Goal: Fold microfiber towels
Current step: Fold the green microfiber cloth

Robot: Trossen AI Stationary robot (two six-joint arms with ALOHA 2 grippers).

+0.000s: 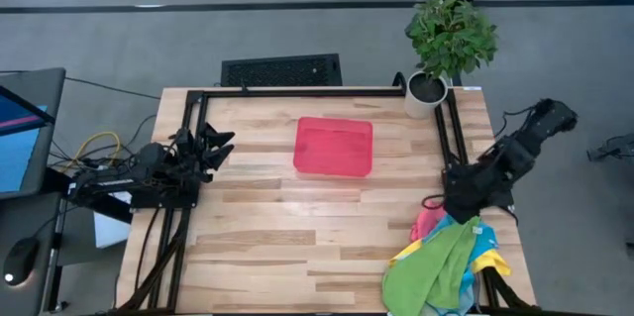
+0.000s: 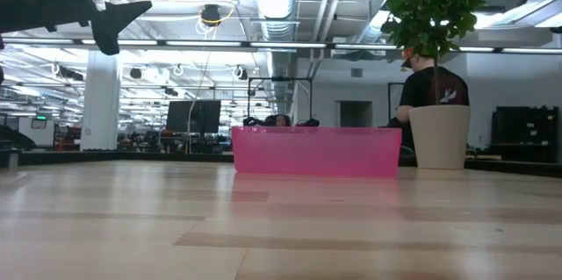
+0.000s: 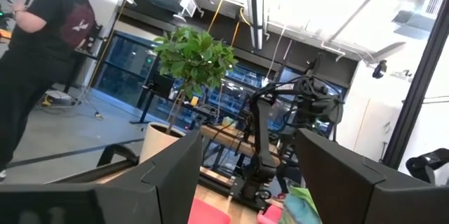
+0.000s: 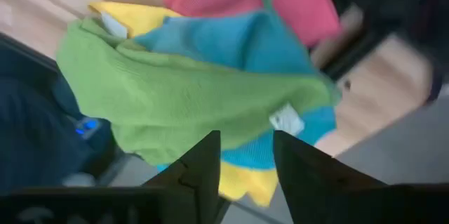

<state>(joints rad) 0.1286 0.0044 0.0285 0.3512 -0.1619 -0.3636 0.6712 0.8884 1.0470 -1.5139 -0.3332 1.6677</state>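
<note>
Green-topped towel heap [image 1: 441,266] overhanging table [image 1: 267,247] corner under parted, empty right claw [image 4: 245,155]; left claw [image 1: 220,148] parted, empty at left edge.

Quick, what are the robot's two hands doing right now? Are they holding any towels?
Left gripper: open, holding nothing, at the table's left edge.
Right gripper: open, holding nothing, above the towels.

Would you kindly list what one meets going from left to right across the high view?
Left gripper → red tray → potted plant → right gripper, directly above the pile of microfiber towels at the table's right near corner.
</note>
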